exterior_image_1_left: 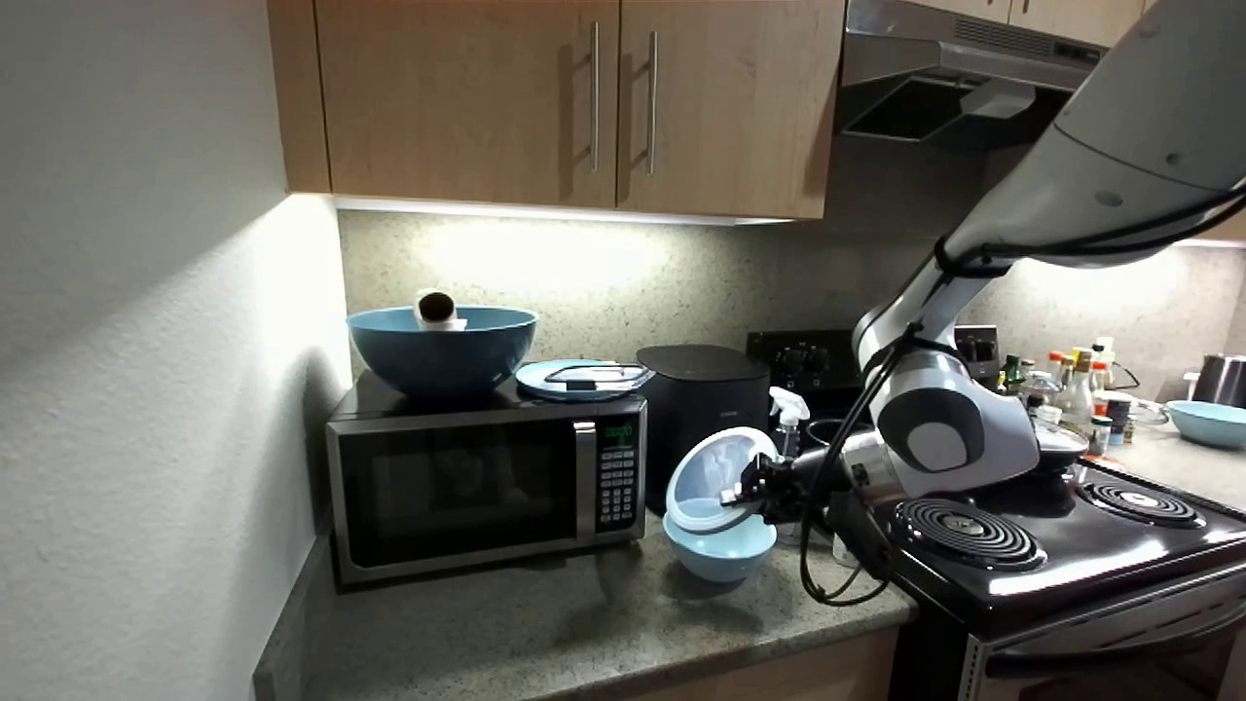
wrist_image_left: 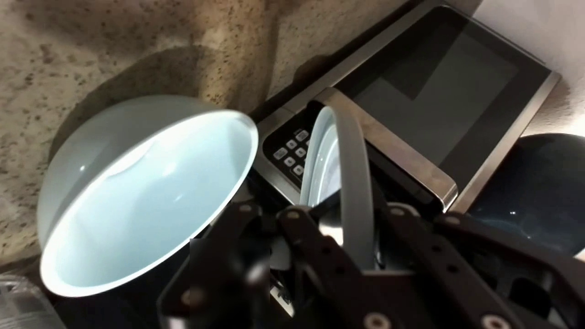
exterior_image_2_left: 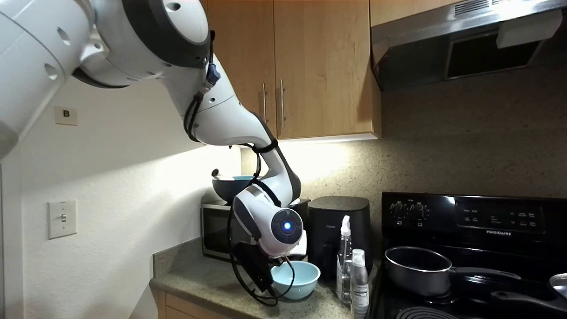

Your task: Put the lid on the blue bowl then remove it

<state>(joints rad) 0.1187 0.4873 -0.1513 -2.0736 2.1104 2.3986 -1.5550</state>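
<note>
Handling. We judge the lid [exterior_image_1_left: 715, 473] to be light and fairly stiff, likely plastic; expect slight flex at the rim and little risk of breakage. Its smooth surface may slip, so we recommend a firm, narrow pinch. Take hold at the rim, where the raised band offers a definite edge. A hold on one side leaves the rest of the disc unsupported; we should expect it to pivot about the grip if the free edge is bumped. If the lid is to be seated next, level it over the blue bowl [exterior_image_1_left: 720, 555], then lower it squarely.

Grip and location. The claw [exterior_image_1_left: 747, 487] is closed on the lid's rim, at the right side of the disc in an exterior view. The lid is held in the air above the blue bowl, steeply tilted and not seated; the wrist view shows a gap between the two. The bowl sits upright on the counter [exterior_image_1_left: 467, 633], to the right of the microwave [exterior_image_1_left: 487, 487].

Appearance. The lid is round and shallow, pale blue-grey, with a lighter rim. Its middle looks glossy; whether it is see-through, we cannot tell. In width we find it close to the bowl.
</note>
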